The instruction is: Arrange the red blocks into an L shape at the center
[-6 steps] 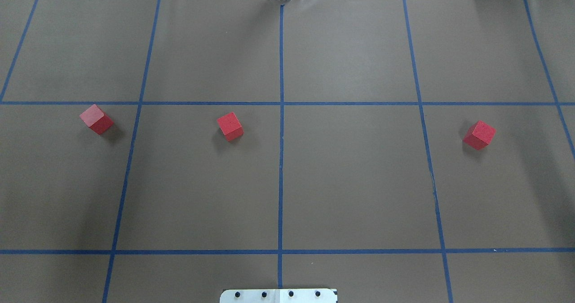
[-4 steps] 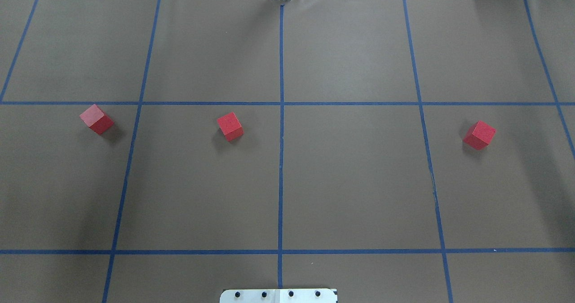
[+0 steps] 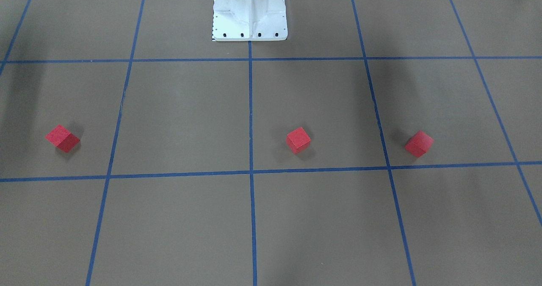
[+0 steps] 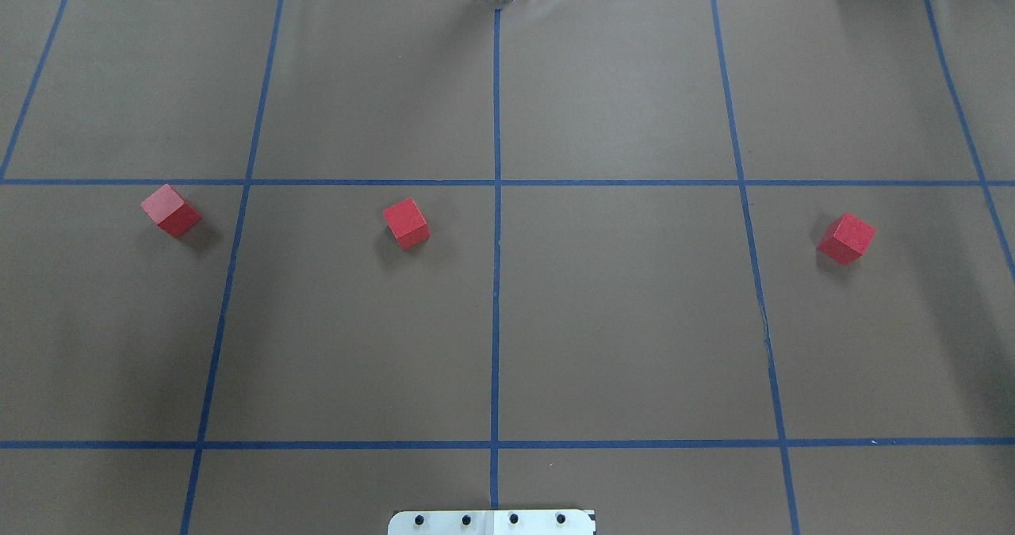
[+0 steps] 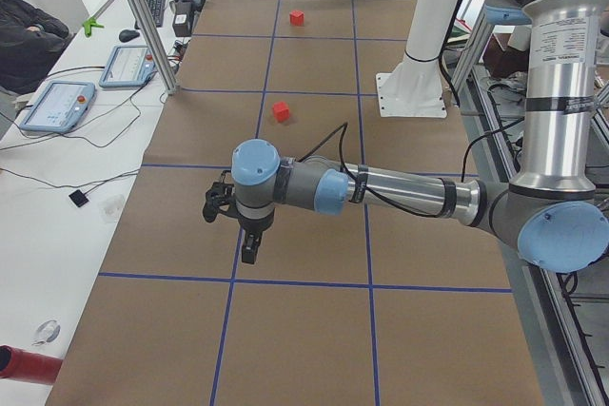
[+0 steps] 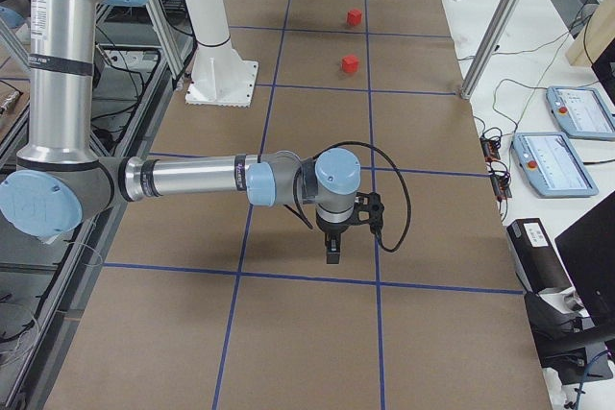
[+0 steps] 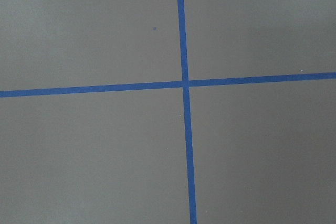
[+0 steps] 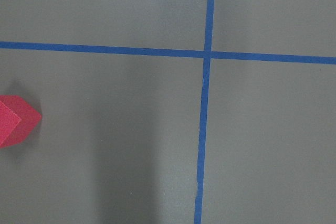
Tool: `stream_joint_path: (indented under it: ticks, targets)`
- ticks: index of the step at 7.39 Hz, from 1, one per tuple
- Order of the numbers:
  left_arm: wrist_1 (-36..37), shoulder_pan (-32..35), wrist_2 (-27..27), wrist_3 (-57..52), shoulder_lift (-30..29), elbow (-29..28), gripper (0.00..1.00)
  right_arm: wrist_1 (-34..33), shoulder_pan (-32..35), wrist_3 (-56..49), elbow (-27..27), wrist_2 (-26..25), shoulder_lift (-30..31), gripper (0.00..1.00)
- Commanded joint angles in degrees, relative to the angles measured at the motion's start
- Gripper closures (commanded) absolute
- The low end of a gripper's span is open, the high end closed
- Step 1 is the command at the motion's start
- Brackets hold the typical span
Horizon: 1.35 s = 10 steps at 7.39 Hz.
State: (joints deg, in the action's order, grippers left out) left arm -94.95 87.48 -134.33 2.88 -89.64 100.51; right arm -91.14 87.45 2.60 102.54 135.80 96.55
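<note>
Three red blocks (image 4: 170, 210) (image 4: 406, 223) (image 4: 846, 238) lie well apart (all off tape (image 4: 496, 297)).

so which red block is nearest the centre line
The middle block, just beside the centre tape line; the left block and right block sit in outer squares.

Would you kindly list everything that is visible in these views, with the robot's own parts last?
red blocks: three, red, spread apart in one row across the paper cover.
tape grid: blue lines on that brown cover.
pedestal: one, white, robot's side, centre.
teach pendants: two, grey-blue, on the side bench.
left end effector: one, black, pointing down above the paper; opening unclear.
right end effector: one, black, likewise.
</note>
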Motion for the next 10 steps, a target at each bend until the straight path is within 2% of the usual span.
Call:
stream_joint_path:
  ticks: [1,3,5,7,9,10]
  targets:
    - [-2.52,-7.71,0.12,8.84,-5.25,3.27,0.0,0.0,0.0,0.13,0.29,0.08,-0.57,0.01]
    - [-2.52,-17.47,0.03,24.03,-13.68,3.47,0.0,0.0,-0.09,0.22,0.38,-0.18,-3.72,0.01]
    - [-2.96,-25.39,0.82,36.51,-18.27,3.03,0.0,0.0,-0.09,0.22,0.29,-0.09,-4.44,0.01]
    - [-2.43,-36.53,11.22,55.22,-26.69,1.98,0.0,0.0,-0.09,0.22,-0.15,-0.01,-4.44,0.01]
    - [-2.52,-43.41,17.66,71.91,-34.86,-4.58,0.0,0.0,-0.09,0.3,-0.32,0.17,-4.35,0.01]
    - [-2.52,-45.88,20.74,75.65,-38.38,-8.45,0.0,-0.17,-0.09,0.39,-0.41,0.26,-4.27,0.01]
